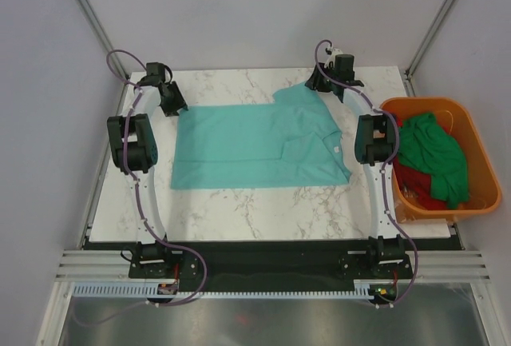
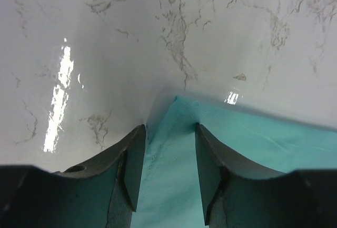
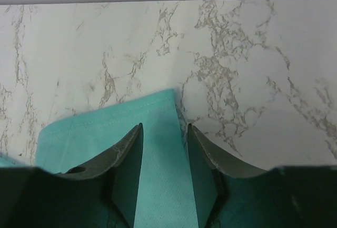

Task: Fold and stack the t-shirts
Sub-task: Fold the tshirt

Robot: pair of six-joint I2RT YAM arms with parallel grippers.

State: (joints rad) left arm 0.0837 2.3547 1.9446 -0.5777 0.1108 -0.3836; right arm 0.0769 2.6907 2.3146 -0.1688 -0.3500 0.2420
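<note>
1. Your left gripper (image 2: 169, 133) sits low over one far corner of the teal t-shirt (image 1: 255, 146). Its fingers (image 2: 131, 165) stand apart, one on either side of the corner. The cloth lies flat on the table (image 2: 105, 54) between them, unpinched, with its tip just ahead of the fingertips.
2. Your right gripper (image 3: 164, 130) mirrors this at the other far corner. Its fingers (image 3: 126, 170) are parted around a strip of hem whose edge ends just beyond the tips, with bare marble past it.
3. As I judge it, both are set this way to take the far edge at two points, so the shirt can come over toward you in one even fold.
4. Only the wrist views show cloth between the fingers and not yet gripped; from above, the gripper bodies hide that.
5. Only the overhead view shows the whole shirt spread between your two grippers. It also shows, well to the right of the right fingers, the orange tub (image 1: 423, 105) holding a green t-shirt (image 1: 435, 150) and a red t-shirt (image 1: 415, 186), not yet folded.
</note>
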